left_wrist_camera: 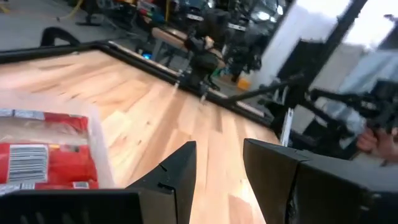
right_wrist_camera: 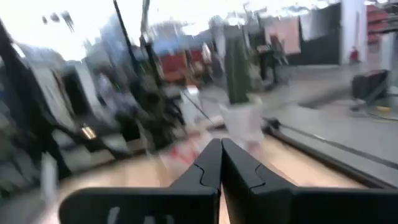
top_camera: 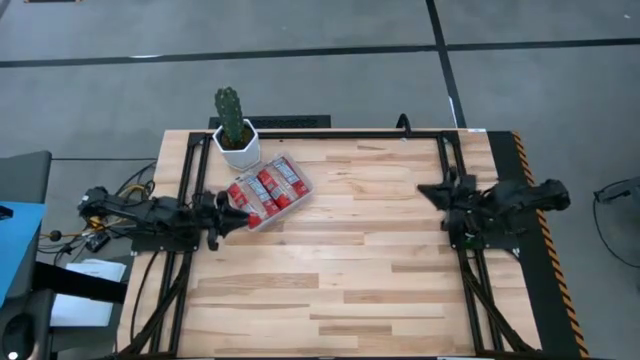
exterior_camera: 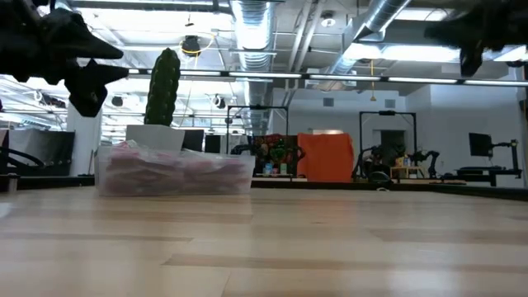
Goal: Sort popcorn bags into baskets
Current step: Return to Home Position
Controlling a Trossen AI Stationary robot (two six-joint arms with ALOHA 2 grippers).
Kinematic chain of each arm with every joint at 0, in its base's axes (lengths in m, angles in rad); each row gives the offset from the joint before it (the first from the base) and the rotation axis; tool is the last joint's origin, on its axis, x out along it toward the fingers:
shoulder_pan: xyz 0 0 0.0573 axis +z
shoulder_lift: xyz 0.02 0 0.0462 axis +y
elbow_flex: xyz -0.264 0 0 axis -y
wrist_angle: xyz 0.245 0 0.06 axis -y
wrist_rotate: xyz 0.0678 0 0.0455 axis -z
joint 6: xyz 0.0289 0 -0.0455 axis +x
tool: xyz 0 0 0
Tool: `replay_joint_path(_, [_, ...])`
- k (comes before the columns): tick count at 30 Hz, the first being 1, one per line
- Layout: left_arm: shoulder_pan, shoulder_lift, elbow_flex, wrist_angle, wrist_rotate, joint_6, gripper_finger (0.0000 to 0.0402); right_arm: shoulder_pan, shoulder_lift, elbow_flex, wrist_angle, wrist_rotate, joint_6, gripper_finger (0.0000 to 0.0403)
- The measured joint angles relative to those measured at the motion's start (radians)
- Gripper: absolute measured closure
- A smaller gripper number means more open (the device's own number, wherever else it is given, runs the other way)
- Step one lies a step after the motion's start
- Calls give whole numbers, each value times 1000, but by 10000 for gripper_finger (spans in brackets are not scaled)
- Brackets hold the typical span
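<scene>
The clear tray (top_camera: 307,189) sits on the back left part of the wooden table (top_camera: 350,270), turned at an angle. One corner is near the white pot (top_camera: 238,150) holding the cactus (top_camera: 230,113). The red popcorn bags (top_camera: 268,190) lie packed flat inside it, side by side. In the low view they show as a red layer (exterior_camera: 157,165) behind the tray's front wall (exterior_camera: 239,177), none rising above the rim.

The left gripper (top_camera: 238,220) hangs just beside the tray's near corner, above the table, by the left rail of the black frame (top_camera: 330,133). Its fingers (left_wrist_camera: 180,168) stand apart with a plain gap between them, holding nothing. The tray's wall (left_wrist_camera: 101,152) and a bag with a barcode (left_wrist_camera: 43,165) show just off to one side of them in the left wrist view. In the low view this gripper (exterior_camera: 87,78) is raised above the tray's top edge.

The right gripper (top_camera: 432,190) is over the right rail, well apart from the tray, and points across the table toward it. Its fingers (right_wrist_camera: 208,165) are pressed together with nothing between them.

A broad stretch of bare wood lies between the two arms and runs to the front edge.
</scene>
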Motion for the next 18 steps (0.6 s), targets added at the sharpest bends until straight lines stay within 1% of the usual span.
replay_joint_path(7, [1,-2,0,-7,-12,101,281,-1,-3,-78,-3,-13,-13,367])
replay_joint_path(11, [1,-2,0,-6,-4,51,281,-1,-4,-104,1,-25,-4,368])
replay_joint_path(15, [1,-2,-1,-6,-6,7,281,-1,-3,-137,-11,-25,55,372])
replay_joint_path(18, [1,-2,-1,-6,-6,8,281,-1,-1,-143,-91,-25,58,374])
